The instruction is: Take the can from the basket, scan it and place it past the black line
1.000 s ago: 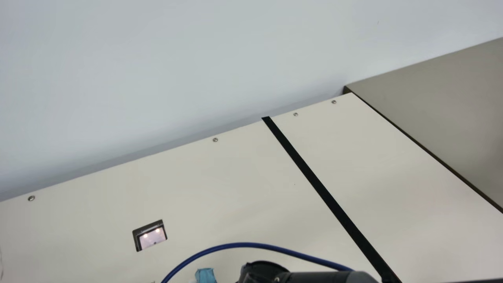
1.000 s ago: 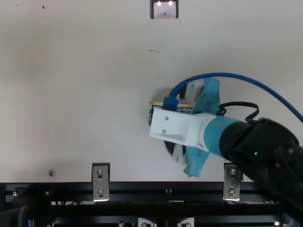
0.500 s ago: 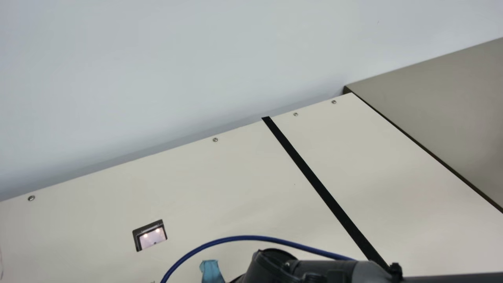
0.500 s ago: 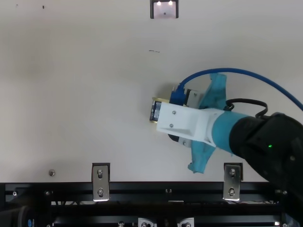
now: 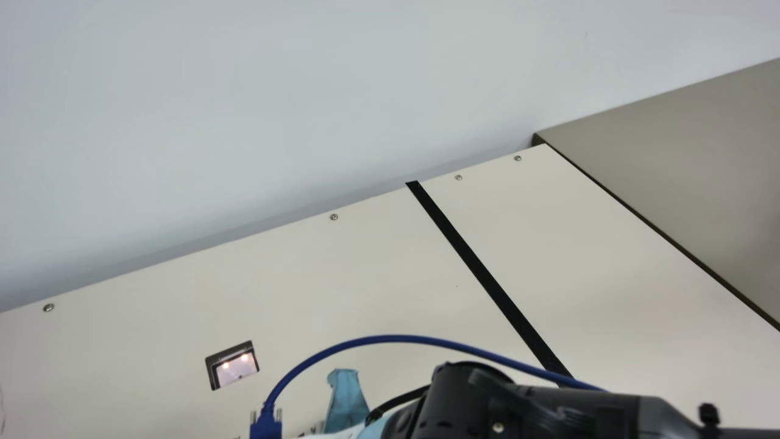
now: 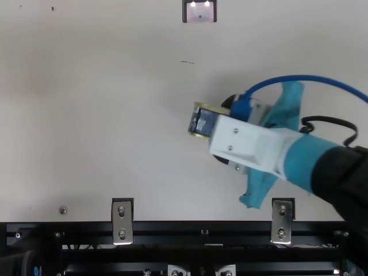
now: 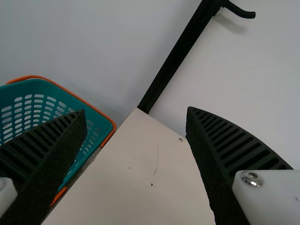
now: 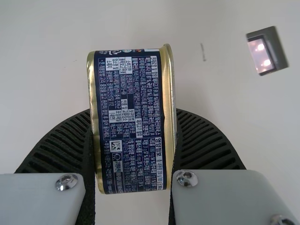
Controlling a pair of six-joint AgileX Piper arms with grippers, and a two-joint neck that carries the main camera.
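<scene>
Partly under R claw (image 6: 223,131): can (image 6: 204,122)

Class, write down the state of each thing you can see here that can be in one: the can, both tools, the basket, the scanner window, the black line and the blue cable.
Can: gripped, out of the basket
Right tool: shut on the can
Left tool: open, nothing between its fingers
Basket: upright, contents unclear
Scanner window: showing two bright spots
Black line: partly covered
Blue cable: arched

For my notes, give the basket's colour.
Teal, with an orange rim, clearest in the left wrist view.
</scene>
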